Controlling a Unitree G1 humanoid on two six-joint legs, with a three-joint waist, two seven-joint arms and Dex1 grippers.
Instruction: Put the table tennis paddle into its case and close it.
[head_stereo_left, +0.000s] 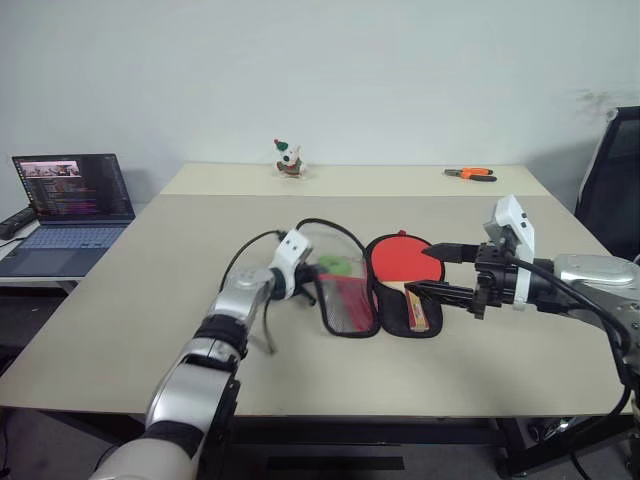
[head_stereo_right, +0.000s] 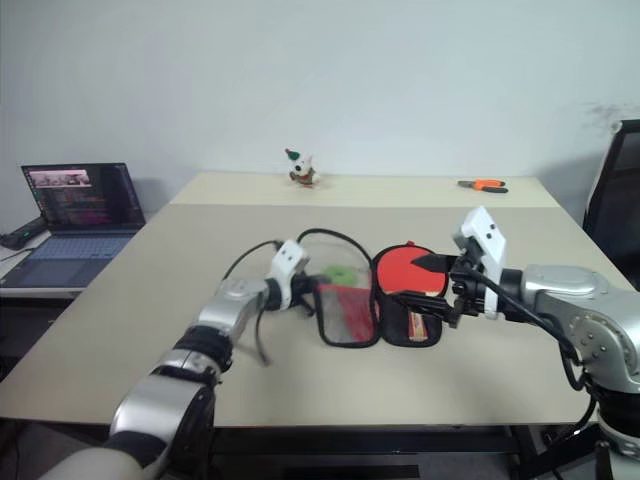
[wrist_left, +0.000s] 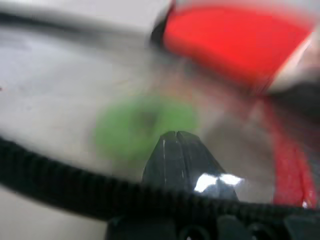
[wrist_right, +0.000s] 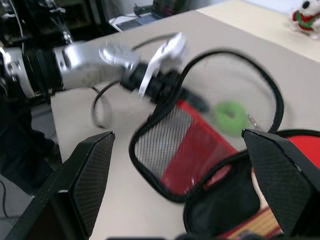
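A: What is the room like?

B: A plain pale wall stands behind a broad beige surface with a seam across its far part. An open laptop sits on a lower desk to the left, a small toy figure and orange-handled pliers lie at the far edge, and a dark chair stands at the right.

A: And the case?

B: The case lies unzipped and open near the middle, soft black fabric with a zip rim. Its left flap shows see-through mesh over a red panel, with a green ring tag near its top.

A: Where is the paddle?

B: The table tennis paddle lies in the right half of the case, its smooth round red face toward the far side and its light wooden handle toward the near edge, so its long axis runs near to far.

A: The claws?

B: The left claw has its fingers pressed together, at the left flap by the green tag; whether it pinches fabric I cannot tell. The right claw has its black fingers wide apart, beside the paddle's right edge, holding nothing.
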